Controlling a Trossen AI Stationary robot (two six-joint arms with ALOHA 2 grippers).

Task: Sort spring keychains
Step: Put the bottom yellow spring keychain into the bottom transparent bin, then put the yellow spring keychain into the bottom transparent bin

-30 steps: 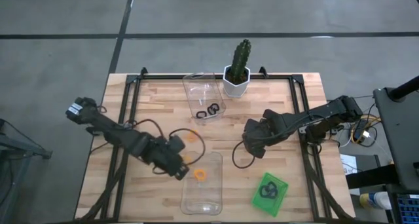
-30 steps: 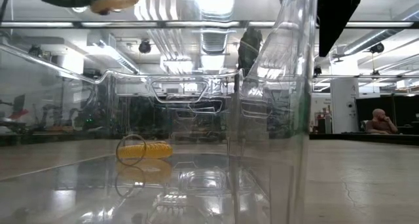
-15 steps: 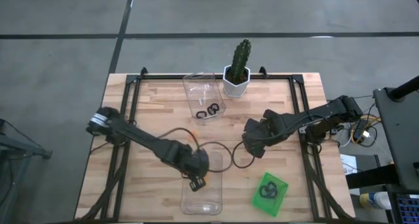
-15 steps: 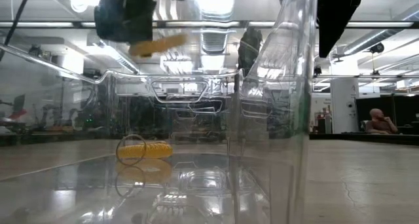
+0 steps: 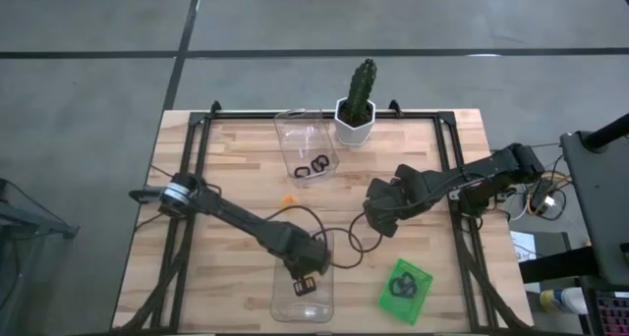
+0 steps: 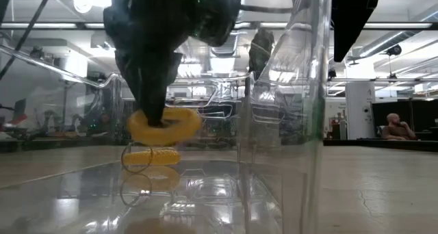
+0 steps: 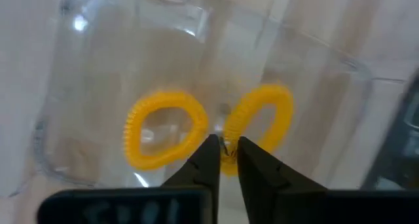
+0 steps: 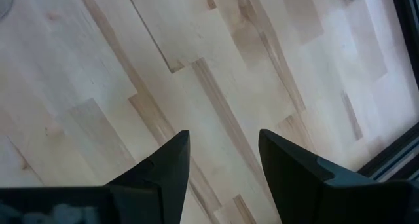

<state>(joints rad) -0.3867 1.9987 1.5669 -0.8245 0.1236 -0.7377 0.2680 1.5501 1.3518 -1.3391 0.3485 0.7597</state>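
My left gripper (image 5: 306, 283) reaches down into the near clear tray (image 5: 282, 307) and is shut on an orange spring keychain (image 6: 164, 124). A second orange keychain (image 7: 164, 136) lies flat on that tray's floor just below it (image 6: 151, 156). A third small orange one (image 5: 288, 200) lies on the wood, left of the middle. Black keychains (image 5: 313, 166) lie in the far clear tray (image 5: 297, 130). Dark loops (image 5: 402, 285) sit in the green tray (image 5: 424, 280). My right gripper (image 5: 377, 221) hovers open over bare wood, right of the middle (image 8: 222, 158). My left gripper pinches the orange keychain's coil at one side of the loop (image 7: 228, 160) between its two fingertips (image 7: 208, 160), coming from above and pointing down. The loop sticks out sideways from the fingers, held clear just above the tray floor and the other orange loop.
A potted cactus (image 5: 356, 118) stands at the far edge beside the far clear tray. A thin black cable (image 5: 346, 240) loops over the wood between the two arms. Black frame rails run along the table's sides. Bare wood lies on the left and far right.
My left gripper has swung from the wood left of the near clear tray toward the table's right and near edge, over that tray, and has come down into it. The orange keychain in its fingers has dropped from high above to just over the loop lying there.
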